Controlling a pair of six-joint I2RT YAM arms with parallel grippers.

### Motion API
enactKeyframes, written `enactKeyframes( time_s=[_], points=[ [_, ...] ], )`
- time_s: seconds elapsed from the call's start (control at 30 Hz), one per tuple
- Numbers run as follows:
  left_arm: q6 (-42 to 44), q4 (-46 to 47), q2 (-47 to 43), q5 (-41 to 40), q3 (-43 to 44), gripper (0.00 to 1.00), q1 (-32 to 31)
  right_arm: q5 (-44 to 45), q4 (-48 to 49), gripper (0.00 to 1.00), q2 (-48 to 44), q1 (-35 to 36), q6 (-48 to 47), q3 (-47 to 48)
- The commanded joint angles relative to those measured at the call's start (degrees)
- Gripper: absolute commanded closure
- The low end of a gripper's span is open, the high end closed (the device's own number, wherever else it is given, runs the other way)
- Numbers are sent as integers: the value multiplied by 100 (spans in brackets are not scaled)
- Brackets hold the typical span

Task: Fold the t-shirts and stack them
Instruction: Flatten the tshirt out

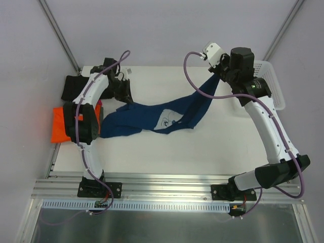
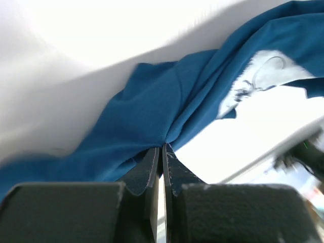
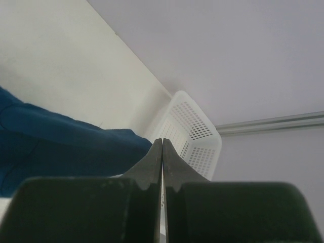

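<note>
The navy blue t-shirt (image 1: pixel 152 117) with a small white print hangs stretched between my two grippers over the middle of the white table (image 1: pixel 202 152). My left gripper (image 1: pixel 123 103) is shut on its left end; the pinch shows in the left wrist view (image 2: pixel 163 147), with cloth (image 2: pixel 152 101) bunched at the fingertips. My right gripper (image 1: pixel 217 76) is shut on its right end and holds it raised; in the right wrist view (image 3: pixel 162 142) the cloth (image 3: pixel 61 136) lies left of the shut fingers. The orange t-shirt (image 1: pixel 58 124) and the black t-shirt (image 1: pixel 71 87) lie at the table's left edge.
A white lattice basket (image 1: pixel 272 83) stands at the back right, close behind my right gripper; it also shows in the right wrist view (image 3: pixel 195 131). The left arm's body partly covers the orange shirt. Metal frame posts rise at the back corners.
</note>
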Motion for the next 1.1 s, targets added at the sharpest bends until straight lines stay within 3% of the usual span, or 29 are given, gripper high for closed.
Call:
enactKeyframes(
  time_s=[0.0,0.4,0.6,0.7,0.8,1.07],
  points=[
    [407,-176,-564,-593,590,100,195,119,431,100,68,-111,-118,423],
    [759,158,-1144,-1735,1170,100,239,997,1222,100,148,-690,-584,406],
    [908,430,-1206,-2657,2057,100,239,1034,1328,99,-203,-1157,-575,143],
    [899,475,-1285,-2616,2137,100,222,910,1205,99,-449,-1227,-452,-225],
    [961,449,-1381,-2188,1787,100,134,761,1082,99,-616,-1227,-364,-550],
    [812,176,-1917,-1447,-304,99,-130,330,678,99,-766,-1227,-74,-824]
  ],
)
